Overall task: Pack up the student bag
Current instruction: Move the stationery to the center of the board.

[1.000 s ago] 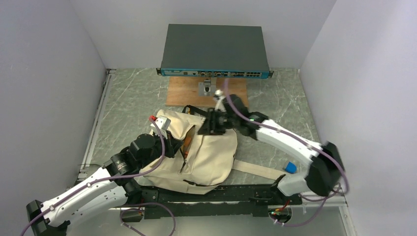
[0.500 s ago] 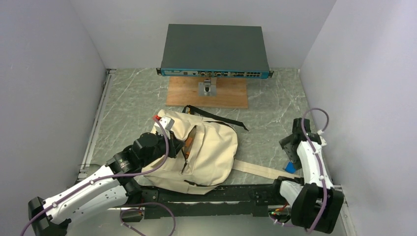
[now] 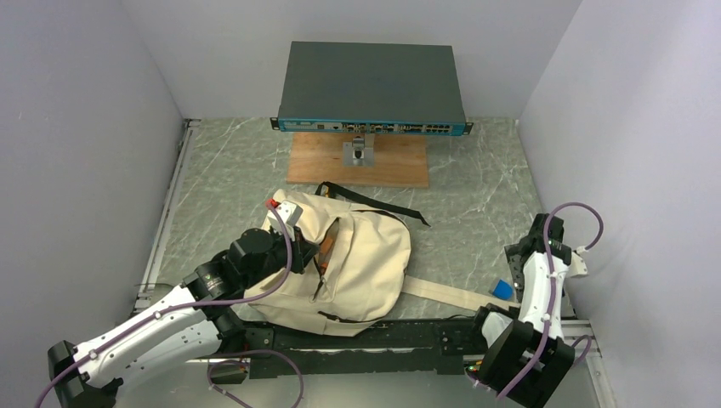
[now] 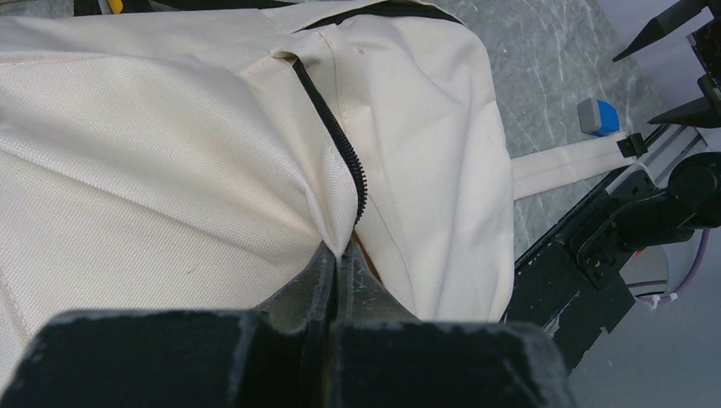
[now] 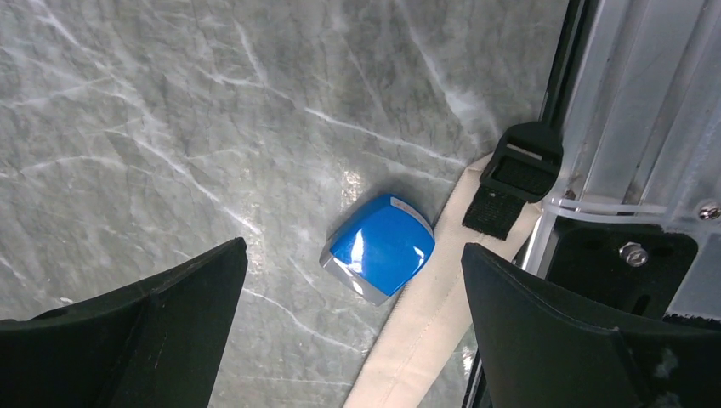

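The student bag [image 3: 357,263] lies flat near the front of the table, a beige canvas backpack with a black zipper [image 4: 336,140] partly undone. My left gripper [image 3: 299,248] is shut on the canvas edge beside that zipper, and the pinched fold [image 4: 338,246] shows between the fingertips. Something orange [image 3: 326,245] shows inside the opening. My right gripper [image 3: 516,265] hangs open at the right front corner, over a small blue and grey block [image 5: 381,246] that lies against the bag's beige strap [image 5: 425,340]. Nothing is between its fingers.
A dark network switch [image 3: 371,85] stands on a wooden board [image 3: 357,163] at the back. A black strap [image 3: 374,202] trails from the bag's top. A black buckle [image 5: 519,170] ends the beige strap by the metal rail [image 5: 633,102]. White walls close in on both sides.
My right arm has swung from the bag's top to the right front corner, and its gripper has opened wide. The left gripper and the bag have stayed put.
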You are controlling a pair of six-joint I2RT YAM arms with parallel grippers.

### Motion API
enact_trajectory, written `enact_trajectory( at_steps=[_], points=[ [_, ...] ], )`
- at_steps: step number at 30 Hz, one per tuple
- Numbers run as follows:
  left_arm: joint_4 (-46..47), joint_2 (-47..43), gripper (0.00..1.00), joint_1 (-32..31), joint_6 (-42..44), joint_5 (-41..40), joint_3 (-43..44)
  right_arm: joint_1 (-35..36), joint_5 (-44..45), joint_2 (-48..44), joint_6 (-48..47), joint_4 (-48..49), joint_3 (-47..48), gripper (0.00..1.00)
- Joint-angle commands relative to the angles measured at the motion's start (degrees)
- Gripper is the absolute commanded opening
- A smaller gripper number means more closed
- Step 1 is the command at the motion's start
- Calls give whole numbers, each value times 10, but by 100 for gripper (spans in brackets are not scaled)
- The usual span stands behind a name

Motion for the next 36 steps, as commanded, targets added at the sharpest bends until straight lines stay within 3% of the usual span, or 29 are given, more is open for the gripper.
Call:
enact_trajectory(
  at_steps=[1,8,13,17,21,27,33,36],
  points=[
    [71,-19,0,-10,2,60,52,-7,-45,2,17,18,-26,100],
    [34,-16,0,-10,32,34,87,-8,-75,-27,-6,77,-79,100],
    [31,-24,0,-10,31,22,84,-8,-121,7,-35,136,-101,97],
    [25,-27,0,-10,32,14,86,17,-160,-2,-63,220,-125,75],
    [32,-23,0,-11,24,17,80,151,-135,77,-53,260,-91,69],
    [62,-14,0,-10,-5,29,56,315,-99,203,-66,279,11,69],
    [67,-6,0,-10,-15,38,43,332,-76,258,-122,251,55,83],
    [73,-6,0,-10,-15,40,35,331,-52,261,-140,229,66,80]
  ],
)
